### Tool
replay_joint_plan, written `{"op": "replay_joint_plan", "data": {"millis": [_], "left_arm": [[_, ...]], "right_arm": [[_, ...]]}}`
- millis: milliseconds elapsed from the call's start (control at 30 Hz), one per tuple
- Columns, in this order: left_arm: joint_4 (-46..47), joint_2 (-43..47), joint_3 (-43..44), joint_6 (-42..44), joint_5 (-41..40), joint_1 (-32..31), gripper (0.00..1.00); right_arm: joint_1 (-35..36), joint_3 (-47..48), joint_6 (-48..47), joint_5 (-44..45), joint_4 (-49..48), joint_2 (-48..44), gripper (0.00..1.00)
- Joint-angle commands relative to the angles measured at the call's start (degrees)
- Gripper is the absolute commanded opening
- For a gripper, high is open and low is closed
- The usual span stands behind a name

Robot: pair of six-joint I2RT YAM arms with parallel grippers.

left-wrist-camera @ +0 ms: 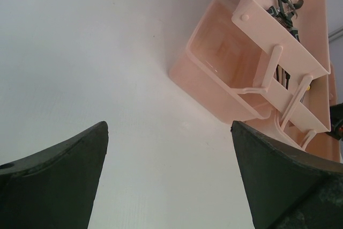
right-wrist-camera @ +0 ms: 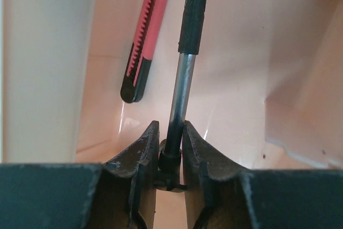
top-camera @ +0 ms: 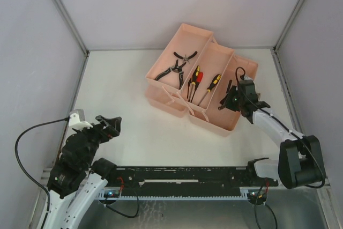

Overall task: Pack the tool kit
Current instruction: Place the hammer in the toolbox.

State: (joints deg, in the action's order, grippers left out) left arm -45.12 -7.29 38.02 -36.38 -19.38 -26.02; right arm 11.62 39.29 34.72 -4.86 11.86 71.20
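The salmon-pink toolbox (top-camera: 161,97) stands open at the table's back, its trays spread out; the left wrist view shows it (left-wrist-camera: 214,68) at the upper right. Black-handled pliers (top-camera: 174,68) lie in the left tray. Red and yellow-black screwdrivers (top-camera: 197,81) lie in the middle tray. My right gripper (top-camera: 230,100) is inside the box's right compartment, shut (right-wrist-camera: 170,127) on the metal shaft of the small hammer (right-wrist-camera: 182,79), whose black handle points away from me. My left gripper (top-camera: 111,123) hovers open over bare table (left-wrist-camera: 167,127), well short of the box.
A red-and-black utility knife (right-wrist-camera: 144,41) lies in the right compartment just left of the hammer's shaft. The compartment's pink wall (right-wrist-camera: 43,63) stands close on my right gripper's left side. Grey enclosure walls (top-camera: 32,52) ring the white table (top-camera: 112,84).
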Motion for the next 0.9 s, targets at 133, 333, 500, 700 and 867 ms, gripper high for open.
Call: {"op": "replay_joint_plan", "data": {"millis": [133,333,500,700,867], "left_arm": [[1.53,-0.88,-0.27,0.35,-0.40,-0.13,1.00],[1.53,-0.77,-0.32,0.26,-0.35,-0.18,1.00],[1.54,-1.12,-0.32,0.25,-0.14,-0.21,1.00],[0.97,-2.31,-0.03,-0.01,-0.66,-0.19,1.00],[0.91,-3.08,0.12,0.07,-0.19,-0.18,1.00]], "right_arm": [[-0.10,6.13,-1.71,-2.08,-2.62,8.91,0.00],[-0.10,6.11,-0.80,-3.57,-5.41,12.51,0.03],[-0.10,6.07,-0.50,-4.97,-6.41,14.90,0.04],[-0.28,6.12,-0.88,1.41,-2.94,13.61,0.19],[-0.28,6.13,-1.59,2.03,-0.86,10.59,0.27]]}}
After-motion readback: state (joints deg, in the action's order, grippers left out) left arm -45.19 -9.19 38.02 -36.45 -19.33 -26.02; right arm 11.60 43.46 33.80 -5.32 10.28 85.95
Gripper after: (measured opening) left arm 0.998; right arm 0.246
